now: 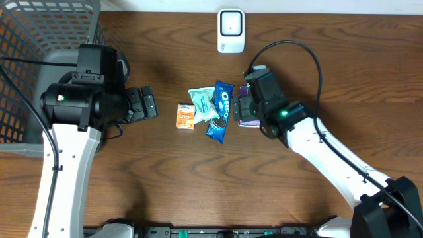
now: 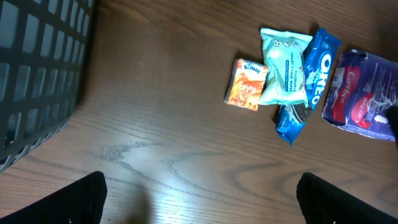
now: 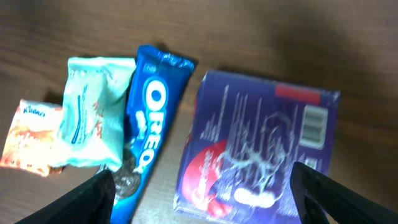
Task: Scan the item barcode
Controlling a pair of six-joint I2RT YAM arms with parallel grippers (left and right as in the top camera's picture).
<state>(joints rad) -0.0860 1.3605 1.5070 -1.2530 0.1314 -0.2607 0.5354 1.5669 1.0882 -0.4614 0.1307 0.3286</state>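
The left gripper [image 1: 151, 104] is held spread wide and empty near the left edge of the surface [image 1: 165, 178]. At the centre the purple packet [image 3: 261, 143] lies flat just right of the Oreo packet [image 3: 148, 134], beneath the spread, empty right gripper [image 3: 205, 199]. The Oreo packet could be dragged along by a careless grasp, or the barcode [image 3: 314, 124] covered by a finger. The barcode is blurred, and the packet's near edge is cut off.

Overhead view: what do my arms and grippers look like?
The left arm has a white link and a bulky round black housing; the left gripper is black. The right arm has white links and black joints; the right gripper is black too, with a green light near the wrist and a black cable looping above.
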